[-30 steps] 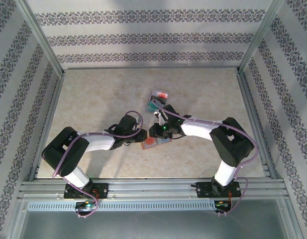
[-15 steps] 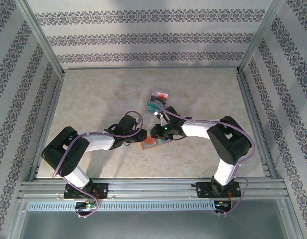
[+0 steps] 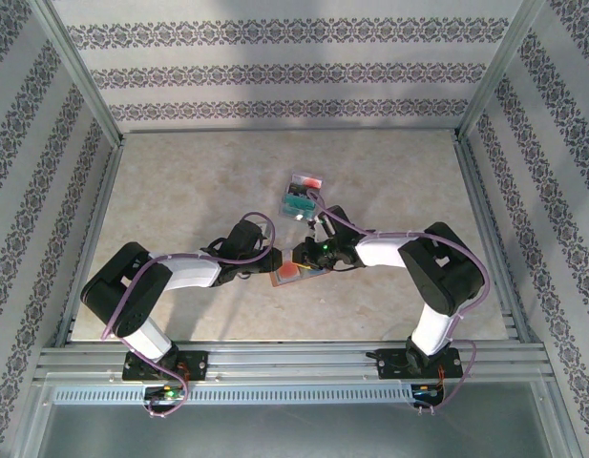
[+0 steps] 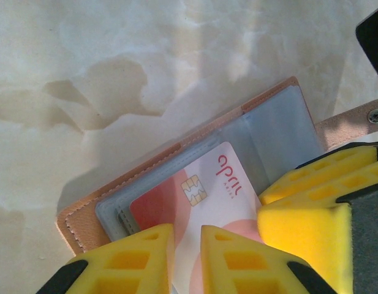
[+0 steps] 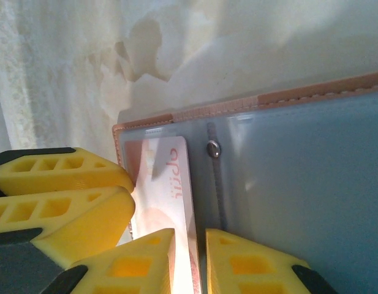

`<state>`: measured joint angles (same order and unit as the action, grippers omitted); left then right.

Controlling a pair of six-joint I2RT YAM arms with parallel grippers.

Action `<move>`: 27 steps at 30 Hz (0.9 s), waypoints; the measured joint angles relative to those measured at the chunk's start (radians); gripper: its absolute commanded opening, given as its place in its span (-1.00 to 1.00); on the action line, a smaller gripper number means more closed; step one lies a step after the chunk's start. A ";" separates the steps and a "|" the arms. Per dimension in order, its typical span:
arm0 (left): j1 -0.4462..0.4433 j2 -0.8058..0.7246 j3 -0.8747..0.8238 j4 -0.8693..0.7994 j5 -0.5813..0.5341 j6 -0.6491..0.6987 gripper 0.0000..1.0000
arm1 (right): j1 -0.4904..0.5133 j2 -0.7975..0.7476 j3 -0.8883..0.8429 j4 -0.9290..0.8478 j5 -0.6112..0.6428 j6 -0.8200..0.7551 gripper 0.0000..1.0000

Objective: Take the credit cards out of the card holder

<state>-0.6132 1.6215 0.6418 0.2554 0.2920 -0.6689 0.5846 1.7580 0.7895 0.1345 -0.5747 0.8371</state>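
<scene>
While the holder (image 4: 274,128) lies open on the counter (image 4: 84,73), right between the two arms, a pink card (image 4: 213,184) sticks partway out of one pocket. The left end effector (image 4: 185,236) sits low at the holder's near edge. Its fingers (image 4: 139,257) are close together with a thin gap, and the card shows in that gap. The right end effector (image 5: 190,239) looks much the same, with the card's edge running into its gap. I cannot tell if either one really pinches the card. A clear plastic box with what look like cards (image 3: 299,196) in it stands farther back on the counter, so I think some are already out and this one is the step in hand. Next, one side should hold the holder down while the other slides the card straight out of its pocket.
</scene>
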 measured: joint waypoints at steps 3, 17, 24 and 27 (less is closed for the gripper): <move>0.000 0.000 0.000 0.000 0.000 0.003 -0.63 | 0.000 -0.012 -0.007 0.008 0.000 0.004 -0.59; 0.000 0.000 0.000 0.000 0.000 0.007 -0.63 | 0.000 -0.037 -0.024 0.039 -0.004 0.022 -0.62; 0.002 0.000 0.000 0.000 0.000 0.006 -0.63 | -0.005 -0.019 -0.044 0.102 -0.023 0.052 -0.74; 0.005 0.000 0.000 0.000 0.000 0.007 -0.63 | -0.014 -0.016 -0.061 0.135 -0.040 0.063 -0.75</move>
<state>-0.6086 1.6215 0.6418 0.2550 0.2916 -0.6621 0.5705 1.7424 0.7288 0.2691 -0.6144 0.9005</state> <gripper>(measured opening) 0.183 0.126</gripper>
